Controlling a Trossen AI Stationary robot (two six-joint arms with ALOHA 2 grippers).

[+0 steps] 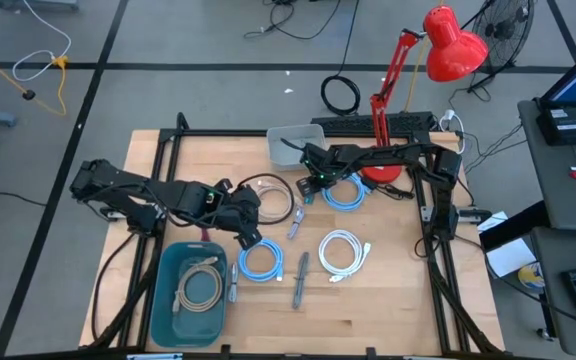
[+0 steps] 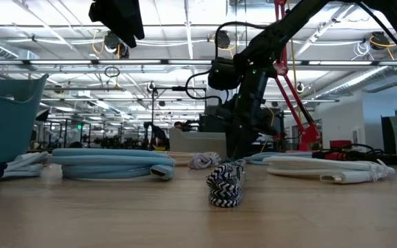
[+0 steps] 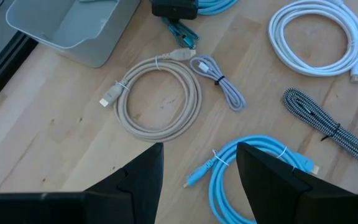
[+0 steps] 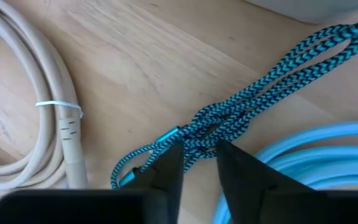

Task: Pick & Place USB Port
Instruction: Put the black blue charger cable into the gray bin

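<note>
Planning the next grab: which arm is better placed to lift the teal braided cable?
Right: the right gripper already straddles the teal braided cable; the left gripper hovers over other coils.

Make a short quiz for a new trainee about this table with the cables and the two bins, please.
1. True or false: the teal bin has a coiled beige cable inside.
2. Which cable is the right claw closing around? A) the white coil B) the braided teal-and-black cable C) the small grey cable
3. Fill in: the left claw hangs open above the table, over the edge of a light ____ coil.

Key
1. True.
2. B: its fingers sit on either side of the braided teal-and-black cable, beside the grey bin.
3. Blue: the blue coil lies just under it.
</note>
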